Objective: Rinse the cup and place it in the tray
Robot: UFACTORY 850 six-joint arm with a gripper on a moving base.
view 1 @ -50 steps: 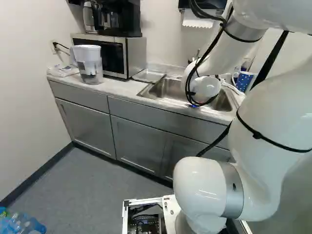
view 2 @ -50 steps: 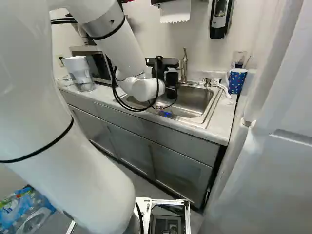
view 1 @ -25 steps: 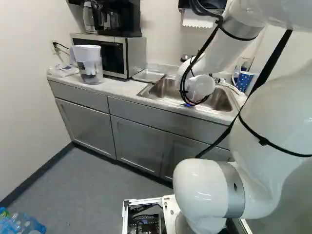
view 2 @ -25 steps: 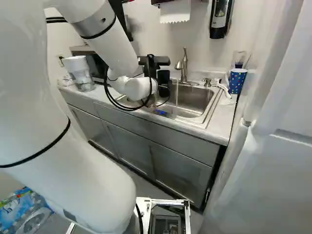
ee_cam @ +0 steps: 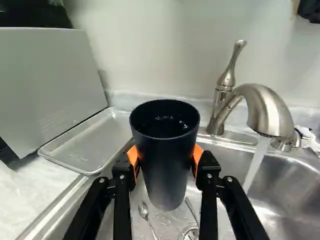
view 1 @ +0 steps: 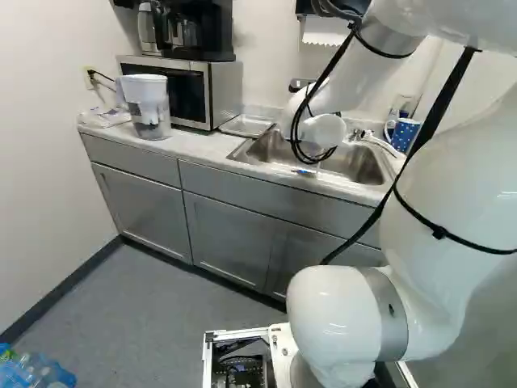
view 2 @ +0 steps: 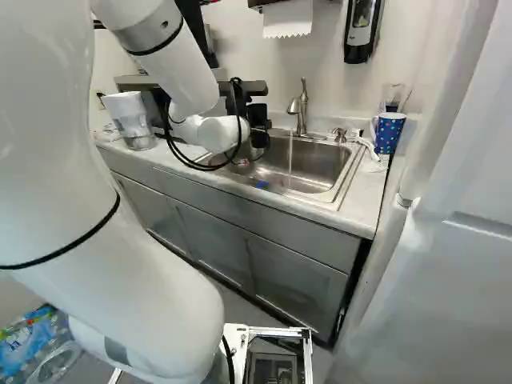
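Note:
In the right base view my gripper is over the left part of the sink, largely masked by the wrist. The wrist view shows the gripper shut on a dark cup, one orange pad against either side. The cup stands upright with its mouth up; glints show inside. Beside it, a metal tray lies on the counter next to the sink. On the cup's other side, water runs from the faucet, clear of the cup.
A microwave stands by the tray, with a water pitcher near it. A spotted blue mug stands right of the sink. A spoon lies in the basin below the cup. The fridge borders the counter's right end.
The arm has swung left over the sink, toward the tray and away from the faucet, carrying the cup. The falling water has come into sight in the right base view. The base has not moved.

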